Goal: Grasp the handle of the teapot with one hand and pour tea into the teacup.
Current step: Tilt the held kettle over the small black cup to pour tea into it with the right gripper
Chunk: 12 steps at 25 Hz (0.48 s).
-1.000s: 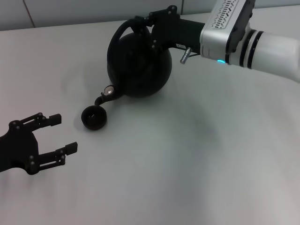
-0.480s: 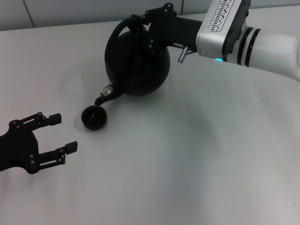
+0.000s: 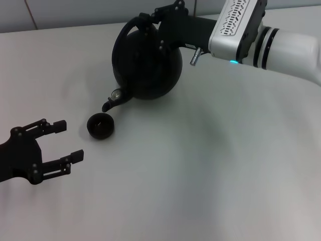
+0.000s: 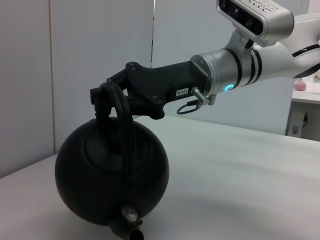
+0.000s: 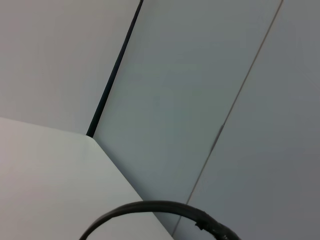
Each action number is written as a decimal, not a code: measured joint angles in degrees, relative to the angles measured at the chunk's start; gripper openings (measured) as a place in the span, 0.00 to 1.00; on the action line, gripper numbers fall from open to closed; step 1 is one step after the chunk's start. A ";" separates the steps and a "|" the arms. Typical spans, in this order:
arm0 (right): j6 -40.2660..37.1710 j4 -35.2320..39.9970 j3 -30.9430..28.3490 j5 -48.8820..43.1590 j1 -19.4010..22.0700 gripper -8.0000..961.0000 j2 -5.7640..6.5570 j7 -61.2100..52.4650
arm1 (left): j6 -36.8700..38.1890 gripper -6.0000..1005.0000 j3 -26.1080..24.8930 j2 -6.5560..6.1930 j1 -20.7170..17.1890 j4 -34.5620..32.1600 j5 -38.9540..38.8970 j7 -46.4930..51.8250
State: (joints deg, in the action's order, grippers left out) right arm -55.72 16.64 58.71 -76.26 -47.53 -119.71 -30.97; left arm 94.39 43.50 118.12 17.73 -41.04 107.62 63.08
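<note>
The round black teapot [image 3: 147, 63] hangs tilted at the back of the table, its spout [image 3: 111, 101] pointing down just above and behind the teacup [image 3: 100, 125]. My right gripper [image 3: 149, 22] is shut on the arched handle [image 3: 122, 36] at its top. The left wrist view shows the same: the teapot [image 4: 112, 172], the handle [image 4: 120, 120] and my right gripper [image 4: 106, 95] clamped on it, with the spout [image 4: 131, 231] at the picture's lower edge. In the right wrist view only an arc of the handle [image 5: 150, 206] shows. My left gripper [image 3: 64, 142] rests open, to the left of the cup.
The white tabletop [image 3: 200, 170] spreads to the right and front. A grey wall [image 3: 75, 12] runs along the back edge behind the teapot.
My right gripper has carried the teapot a little up and back, so the spout stands slightly farther from the cup. The left gripper and the cup have stayed put.
</note>
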 joint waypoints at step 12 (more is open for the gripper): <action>0.00 0.81 0.12 -0.10 -0.16 0.12 -0.04 1.15 | -1.09 0.80 0.00 0.00 0.40 0.00 -0.05 0.73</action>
State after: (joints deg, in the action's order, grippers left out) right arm -55.72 17.46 58.83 -76.36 -47.69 -119.75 -29.82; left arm 93.31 43.50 118.12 18.13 -41.05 107.57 63.81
